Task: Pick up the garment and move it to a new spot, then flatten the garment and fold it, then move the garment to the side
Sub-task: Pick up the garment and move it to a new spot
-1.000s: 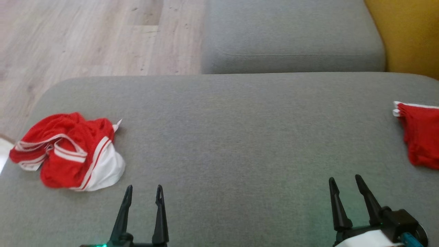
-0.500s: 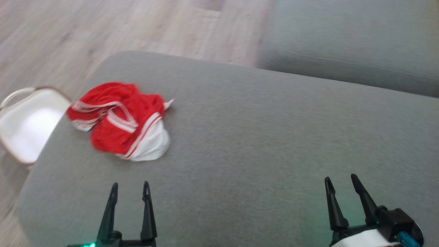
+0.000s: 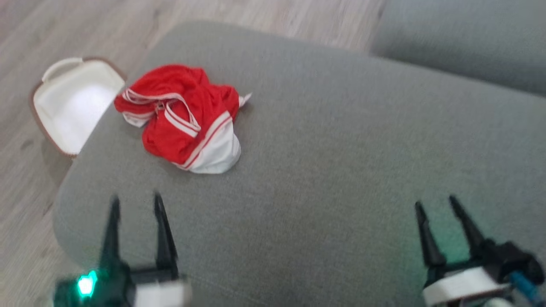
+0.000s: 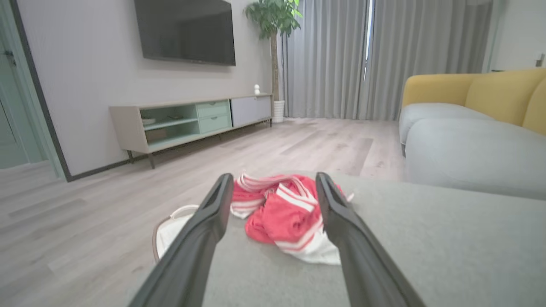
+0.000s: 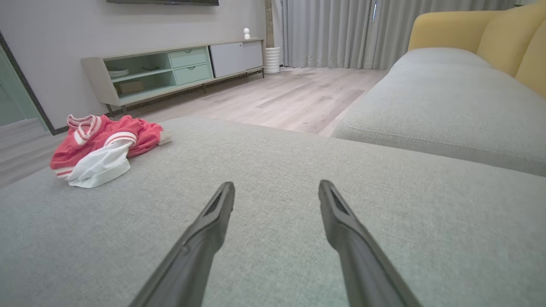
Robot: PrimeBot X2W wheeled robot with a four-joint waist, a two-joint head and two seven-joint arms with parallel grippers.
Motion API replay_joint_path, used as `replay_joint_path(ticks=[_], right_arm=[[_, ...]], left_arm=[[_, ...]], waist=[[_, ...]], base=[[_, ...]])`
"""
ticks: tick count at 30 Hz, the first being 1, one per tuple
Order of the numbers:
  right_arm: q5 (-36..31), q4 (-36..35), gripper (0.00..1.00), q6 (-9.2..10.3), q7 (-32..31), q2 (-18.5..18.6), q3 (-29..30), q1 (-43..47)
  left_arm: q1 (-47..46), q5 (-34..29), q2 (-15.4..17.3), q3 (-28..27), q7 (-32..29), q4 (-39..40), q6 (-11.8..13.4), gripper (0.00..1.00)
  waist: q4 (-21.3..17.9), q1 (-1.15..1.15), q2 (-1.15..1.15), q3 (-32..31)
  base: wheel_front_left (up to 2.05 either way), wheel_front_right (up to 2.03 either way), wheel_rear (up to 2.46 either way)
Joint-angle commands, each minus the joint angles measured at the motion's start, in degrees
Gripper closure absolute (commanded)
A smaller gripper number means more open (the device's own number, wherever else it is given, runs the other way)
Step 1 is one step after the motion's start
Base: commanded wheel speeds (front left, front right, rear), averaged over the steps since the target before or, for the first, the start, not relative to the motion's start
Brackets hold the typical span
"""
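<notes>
The crumpled red-and-white garment lies just ahead of the left gripper, jaws spread and empty, far from the equally open right gripper.

The garment is bright red with white stripes along its edges and one plain white panel; the sofa cushion is plain mid-grey. The floor is pale wood grain, the basket is white inside with a brown rim, and the sofa back is mustard yellow.
</notes>
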State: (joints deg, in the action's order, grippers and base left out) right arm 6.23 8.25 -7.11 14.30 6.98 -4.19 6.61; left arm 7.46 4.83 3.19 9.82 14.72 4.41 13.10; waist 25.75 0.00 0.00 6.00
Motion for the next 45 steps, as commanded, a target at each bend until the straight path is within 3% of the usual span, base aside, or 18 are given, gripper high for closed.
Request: replay_joint_path(ticks=[1,8,12,16,19,23,24,25,26,34,41,45], right_arm=[[-0.54,-2.41,0.00,-0.37,0.70,2.42,-1.02,-3.42],[-0.80,-4.11,0.00,-0.37,0.70,9.89,-1.27,-6.39],[-0.43,-5.32,0.00,-0.37,0.70,14.49,-1.16,-7.88],[0.39,-6.62,0.00,-0.37,0.70,17.51,-1.26,-8.97],[0.87,-7.39,0.00,-0.37,0.70,18.80,-1.65,-9.77],[1.16,-7.62,0.00,-0.37,0.70,18.82,-2.04,-10.83],[1.15,-7.53,0.00,-0.37,0.70,18.62,-2.09,-10.97],[1.18,-7.39,0.00,-0.37,0.70,18.33,-2.19,-11.12],[1.20,-7.24,0.00,-0.37,0.70,17.99,-2.23,-11.24],[1.25,-5.14,0.00,-0.37,0.70,12.74,-3.52,-12.15],[1.27,-2.48,0.00,-0.37,0.70,6.13,-4.74,-10.57],[0.36,-1.79,0.00,-0.37,0.70,2.81,-5.04,-8.92]], left_arm=[[-6.65,-0.11,-0.30,-2.84,0.28,2.23,0.05,0.00],[-23.88,-0.13,0.85,-6.65,0.28,-6.16,-2.53,0.00],[-36.01,2.66,0.95,-8.07,-0.99,-21.59,-4.23,0.00],[-46.43,5.80,1.12,-10.52,-9.04,-37.59,-3.05,0.00],[-51.53,8.12,1.36,-12.56,-12.19,-47.41,-2.21,0.00],[-55.04,11.01,1.49,-14.01,-12.71,-56.46,-4.11,0.00],[-55.58,11.22,1.74,-14.10,-12.08,-58.03,-4.51,0.14],[-56.02,11.44,2.02,-14.21,-10.98,-59.24,-5.02,0.69],[-56.36,11.57,2.25,-14.19,-9.89,-60.36,-5.64,1.00],[-58.80,7.96,7.08,-11.23,-0.70,-60.71,-8.27,1.00],[-59.35,3.80,10.27,-6.99,0.08,-49.87,-10.54,1.00],[-58.34,2.76,11.26,-4.62,-2.24,-41.92,-12.76,1.00]], waist=[[-0.21,0.00,0.00,5.77],[-0.58,0.00,0.00,15.37],[-0.74,0.00,0.00,19.41],[-1.59,0.00,0.00,21.74],[-2.68,0.00,0.00,23.10],[-4.10,0.00,0.00,24.04],[-4.35,0.00,0.00,24.06],[-4.67,0.00,0.00,23.94],[-4.91,0.00,0.00,23.73],[-8.00,0.00,0.00,16.41],[-14.20,0.00,0.00,5.17],[-19.92,0.00,0.00,-0.32]], base=[[0.00,0.00,0.00],[0.00,0.00,0.00],[0.00,0.00,0.00],[0.00,0.00,0.00],[0.00,0.00,0.00],[0.00,0.00,0.00],[0.00,0.00,0.00],[0.00,0.00,0.00],[0.00,0.00,0.00],[0.00,0.00,0.00],[0.00,0.00,0.00],[0.00,0.00,0.00]])
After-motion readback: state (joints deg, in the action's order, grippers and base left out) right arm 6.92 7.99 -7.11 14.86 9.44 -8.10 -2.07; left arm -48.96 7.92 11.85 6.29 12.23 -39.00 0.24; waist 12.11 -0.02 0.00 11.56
